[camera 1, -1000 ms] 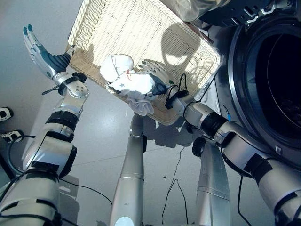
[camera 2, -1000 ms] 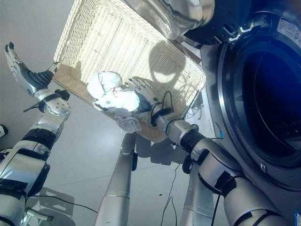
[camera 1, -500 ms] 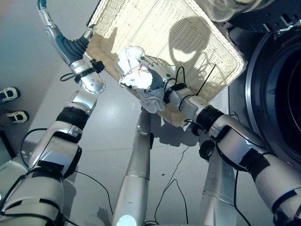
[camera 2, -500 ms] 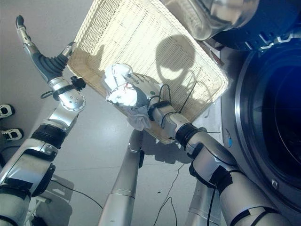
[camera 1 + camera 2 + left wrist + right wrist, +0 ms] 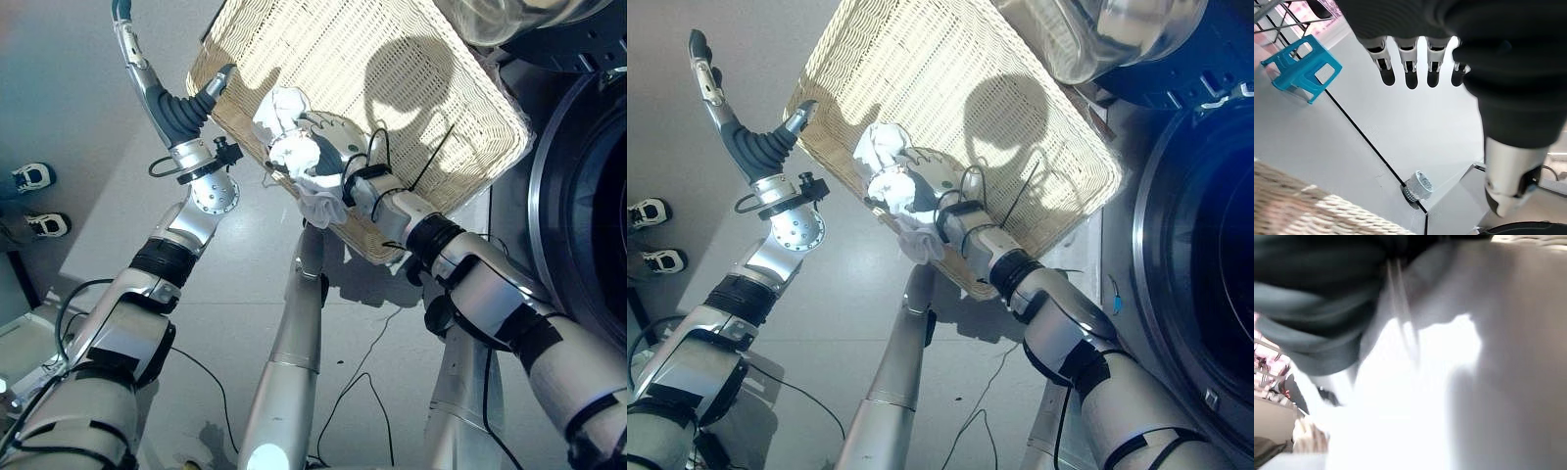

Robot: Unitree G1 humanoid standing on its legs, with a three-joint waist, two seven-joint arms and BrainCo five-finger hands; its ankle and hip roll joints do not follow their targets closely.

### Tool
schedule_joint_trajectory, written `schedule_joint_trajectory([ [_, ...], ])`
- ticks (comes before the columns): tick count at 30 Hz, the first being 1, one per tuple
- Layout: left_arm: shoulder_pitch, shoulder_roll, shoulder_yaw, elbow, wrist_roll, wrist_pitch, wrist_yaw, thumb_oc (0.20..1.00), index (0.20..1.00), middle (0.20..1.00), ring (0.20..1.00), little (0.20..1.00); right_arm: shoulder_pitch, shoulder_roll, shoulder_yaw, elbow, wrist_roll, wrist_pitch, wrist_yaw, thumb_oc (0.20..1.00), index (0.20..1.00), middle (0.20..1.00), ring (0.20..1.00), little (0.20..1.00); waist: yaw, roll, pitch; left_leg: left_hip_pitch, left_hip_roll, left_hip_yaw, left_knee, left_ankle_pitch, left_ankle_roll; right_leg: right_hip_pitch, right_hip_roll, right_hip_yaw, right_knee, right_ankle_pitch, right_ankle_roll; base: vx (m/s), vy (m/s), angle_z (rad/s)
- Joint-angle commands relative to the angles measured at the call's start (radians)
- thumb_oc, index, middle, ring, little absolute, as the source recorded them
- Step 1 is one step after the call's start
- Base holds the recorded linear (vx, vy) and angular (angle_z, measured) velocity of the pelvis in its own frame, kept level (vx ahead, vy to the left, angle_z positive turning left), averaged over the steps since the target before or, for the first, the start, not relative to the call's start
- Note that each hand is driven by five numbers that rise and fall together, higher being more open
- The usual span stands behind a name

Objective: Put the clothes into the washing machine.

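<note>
On the left, our left hand [image 5: 167,93] is raised beside the wicker basket [image 5: 441,117] with its fingers straight and relaxed, holding nothing; its thumb lies near the basket's rim. At the centre, our right hand [image 5: 333,147] has its fingers curled round a bundle of white clothes [image 5: 294,157] at the basket's near edge, with a loose end of cloth hanging below the rim. To the right, the washing machine [image 5: 588,255] stands with its dark drum opening well apart from the bundle. We judge the step in hand to be setting the clothes down in the basket. The next move calls for opening the right hand and leaving the bundle in the basket.
</note>
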Motion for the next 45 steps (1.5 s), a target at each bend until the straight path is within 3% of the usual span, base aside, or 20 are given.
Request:
schedule_joint_trajectory([
  [1,-0.035,-0.036,0.046,-0.032,0.019,-0.056,0.01,1.0,1.0,1.0,1.0,1.0,0.026,0.061,0.069,0.113,-0.054,0.059,0.084,0.2,0.2,0.2,0.2,0.2,0.022,0.087,-0.004,-0.057,-0.138,0.049,0.088,-0.03,0.147,0.045,0.02,-0.033,-0.301,0.277,0.093,0.0,0.0,0.0],
  [4,-0.025,-0.036,0.042,-0.047,0.023,-0.069,0.014,1.0,1.0,1.0,1.0,1.0,0.026,0.041,0.079,0.151,-0.076,0.088,0.085,0.2,0.2,0.2,0.2,0.2,0.026,0.09,-0.004,-0.057,-0.138,0.044,0.086,-0.03,0.147,0.045,0.016,-0.037,-0.302,0.281,0.097,0.01,-0.023,0.05],
  [14,-0.027,-0.042,0.031,-0.065,0.021,-0.062,0.018,1.0,1.0,1.0,1.0,1.0,0.026,0.013,0.092,0.18,-0.077,0.077,0.106,0.2,0.2,0.2,0.2,0.2,0.021,0.091,-0.004,-0.056,-0.134,0.042,0.082,-0.031,0.146,0.045,0.015,-0.044,-0.311,0.29,0.101,0.0,-0.013,0.04],
  [18,-0.021,-0.044,0.03,-0.067,0.011,-0.063,0.01,1.0,1.0,1.0,1.0,1.0,0.04,0.013,0.083,0.175,0.044,0.069,0.128,0.2,0.2,0.2,0.2,0.2,0.02,0.094,-0.004,-0.053,-0.132,0.042,0.08,-0.031,0.147,0.046,0.016,-0.043,-0.307,0.288,0.099,0.0,0.0,0.0],
  [20,-0.019,-0.041,0.033,-0.069,-0.008,-0.056,-0.002,1.0,1.0,1.0,1.0,1.0,0.063,0.02,0.034,0.163,0.254,0.052,0.13,0.2,0.2,0.2,0.2,0.2,0.016,0.095,-0.004,-0.053,-0.129,0.045,0.077,-0.028,0.149,0.043,0.02,-0.04,-0.305,0.286,0.096,0.0,0.019,0.0],
  [22,-0.02,-0.031,0.044,-0.048,-0.042,-0.068,-0.032,1.0,1.0,1.0,1.0,1.0,0.092,0.043,-0.074,0.16,0.551,-0.038,0.135,0.2,0.2,0.2,0.2,0.2,0.01,0.098,-0.004,-0.047,-0.126,0.051,0.077,-0.028,0.147,0.043,0.026,-0.033,-0.304,0.283,0.089,-0.01,0.059,0.0],
  [25,-0.018,-0.007,0.061,-0.014,-0.074,-0.068,-0.081,1.0,1.0,1.0,1.0,1.0,0.15,0.033,-0.185,0.13,0.954,-0.147,0.283,0.2,0.2,0.2,0.2,0.2,-0.007,0.092,-0.004,-0.034,-0.115,0.061,0.079,-0.032,0.144,0.05,0.033,-0.021,-0.3,0.277,0.086,-0.01,0.063,-0.01],
  [26,-0.019,-0.005,0.061,-0.012,-0.076,-0.068,-0.083,1.0,1.0,1.0,1.0,1.0,0.154,0.033,-0.195,0.129,0.974,-0.153,0.287,0.2,0.2,0.2,0.2,0.2,-0.008,0.091,-0.004,-0.033,-0.115,0.062,0.079,-0.032,0.144,0.051,0.034,-0.019,-0.3,0.277,0.086,-0.01,0.054,0.0],
  [29,-0.011,0.016,0.073,0.011,-0.088,-0.051,-0.097,1.0,1.0,1.0,1.0,1.0,0.233,0.002,-0.273,0.029,1.375,-0.156,0.527,0.2,0.2,0.2,0.2,0.2,-0.038,0.066,-0.004,-0.031,-0.101,0.075,0.083,-0.032,0.138,0.054,0.043,-0.011,-0.309,0.281,0.087,-0.01,0.047,-0.01],
  [31,0.007,0.022,0.081,0.016,-0.088,-0.041,-0.09,1.0,1.0,1.0,1.0,1.0,0.289,-0.03,-0.292,-0.076,1.586,-0.112,0.648,0.2,0.2,0.2,0.2,0.2,-0.059,0.046,-0.004,-0.029,-0.092,0.087,0.078,-0.029,0.135,0.056,0.049,-0.006,-0.32,0.284,0.088,-0.02,0.031,-0.1],
  [37,0.079,0.021,0.103,0.001,-0.058,-0.014,-0.087,1.0,1.0,1.0,1.0,1.0,0.407,-0.101,-0.329,-0.312,1.873,-0.064,0.789,0.2,0.2,0.2,0.2,0.2,-0.109,0.011,-0.004,-0.021,-0.077,0.11,0.07,-0.03,0.131,0.054,0.067,0.01,-0.329,0.289,0.088,-0.01,-0.011,-0.19],
  [45,0.103,0.024,0.082,0.034,0.024,0.043,-0.119,1.0,1.0,1.0,1.0,1.0,0.478,-0.18,-0.399,-0.408,2.107,-0.092,0.944,0.2,0.2,0.2,0.2,0.2,-0.163,-0.004,-0.004,0.01,-0.069,0.142,0.075,-0.047,0.131,0.074,0.08,0.037,-0.341,0.292,0.088,-0.02,-0.013,-0.09],
])
